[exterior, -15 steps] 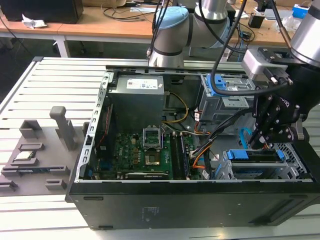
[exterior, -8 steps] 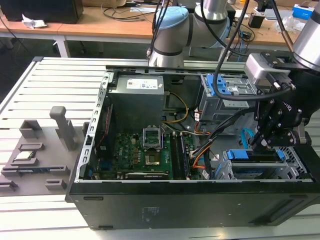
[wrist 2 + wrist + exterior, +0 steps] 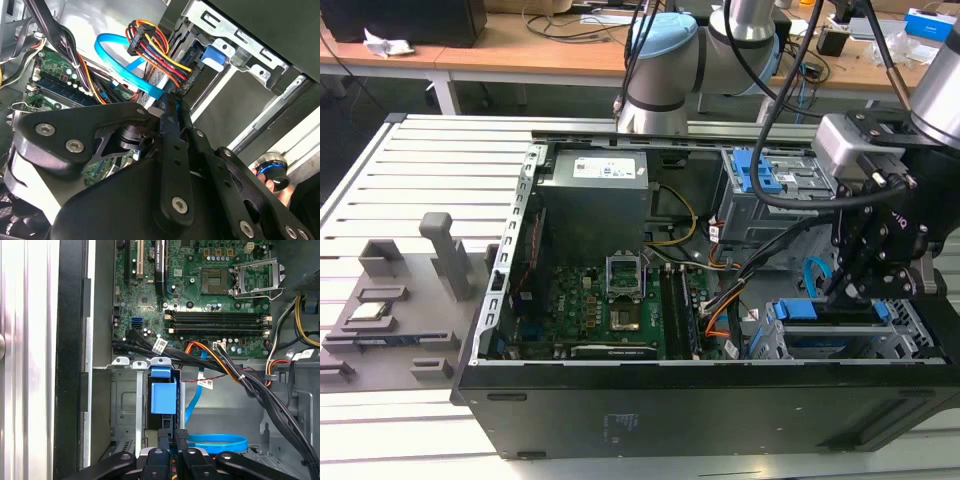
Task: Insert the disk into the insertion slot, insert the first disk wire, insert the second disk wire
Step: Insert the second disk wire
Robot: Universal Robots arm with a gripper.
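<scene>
We see the silver, blue-framed disk (image 3: 830, 335) seated inside the silver perforated insertion slot (image 3: 910, 345); the black claw (image 3: 847, 290), fingers clenched together, hovers just above it beside the looped light-blue second disk wire (image 3: 813, 272).

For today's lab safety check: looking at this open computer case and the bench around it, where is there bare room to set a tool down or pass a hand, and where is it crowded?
Free: the ribbed bench beyond the grey fixture, and the bench strip in front of the case. Crowded: around the gripper at the insertion slot, where the light-blue cable loops and the cable bundle crosses.
</scene>
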